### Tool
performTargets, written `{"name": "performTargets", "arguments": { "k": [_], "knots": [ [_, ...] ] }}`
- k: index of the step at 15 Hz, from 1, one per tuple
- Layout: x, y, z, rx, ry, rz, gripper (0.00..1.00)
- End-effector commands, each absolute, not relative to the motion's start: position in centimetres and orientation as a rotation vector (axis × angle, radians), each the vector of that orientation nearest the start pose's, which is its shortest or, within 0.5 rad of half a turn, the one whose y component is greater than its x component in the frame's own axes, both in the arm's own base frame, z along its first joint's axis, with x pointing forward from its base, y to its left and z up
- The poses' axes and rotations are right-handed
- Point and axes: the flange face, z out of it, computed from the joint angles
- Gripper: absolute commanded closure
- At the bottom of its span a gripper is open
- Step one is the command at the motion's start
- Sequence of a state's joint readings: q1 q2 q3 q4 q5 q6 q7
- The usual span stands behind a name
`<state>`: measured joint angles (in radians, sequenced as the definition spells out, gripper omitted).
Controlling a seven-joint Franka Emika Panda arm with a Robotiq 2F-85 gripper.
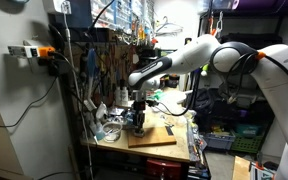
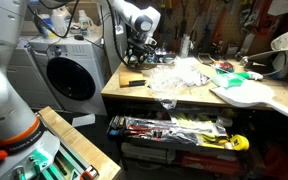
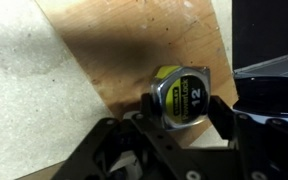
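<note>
In the wrist view, the pale speckled worktop [image 3: 19, 100] occupies the left. The wooden board [image 3: 124, 45] lies on it at centre. The tape measure [image 3: 181, 97] rests on the board's lower right area, chrome face up. The gripper [image 3: 179, 128] straddles it, jaws spread about as wide as the case, with one finger on each side. Whether the pads grip the case cannot be told.

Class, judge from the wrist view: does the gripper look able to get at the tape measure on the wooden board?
Likely yes. The tape measure lies on the wooden board, right between the fingers of the gripper, with nothing blocking it. Whether they already touch it is unclear.
</note>
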<state>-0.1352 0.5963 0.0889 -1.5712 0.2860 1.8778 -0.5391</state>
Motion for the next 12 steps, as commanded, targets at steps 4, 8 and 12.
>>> {"name": "performTargets", "arguments": {
  "k": [4, 8, 12],
  "knots": [
    [67.5, -1.0, 27.2, -2.643, -0.508, 0.197, 0.39],
    [67.3, -0.7, 28.4, -2.62, -0.55, 0.184, 0.76],
    [66.6, -0.6, 29.8, -2.63, -0.604, 0.201, 1.0]
  ]
}}
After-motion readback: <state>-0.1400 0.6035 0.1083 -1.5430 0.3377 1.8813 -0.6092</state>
